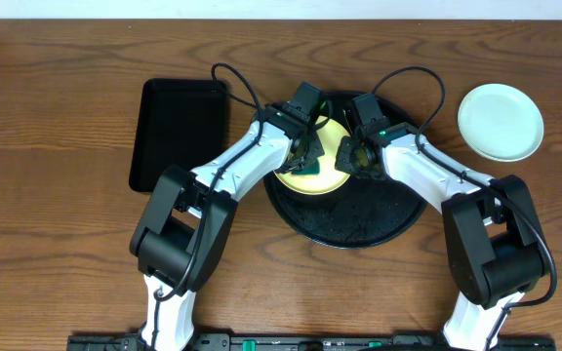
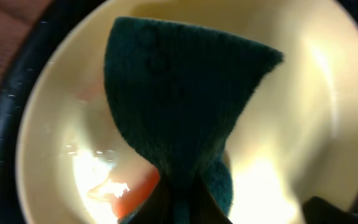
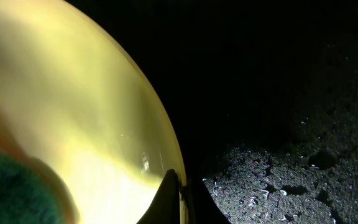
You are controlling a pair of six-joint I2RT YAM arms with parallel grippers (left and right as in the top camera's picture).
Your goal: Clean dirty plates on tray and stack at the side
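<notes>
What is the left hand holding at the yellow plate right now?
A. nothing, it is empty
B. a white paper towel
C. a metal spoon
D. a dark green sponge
D: the left wrist view shows the dark green sponge pinched in the left hand, spread over the yellow plate.

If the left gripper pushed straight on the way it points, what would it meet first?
Probably the yellow plate: the left gripper holds a green sponge over its inside, so the sponge would press in first. Depth is unclear.
</notes>
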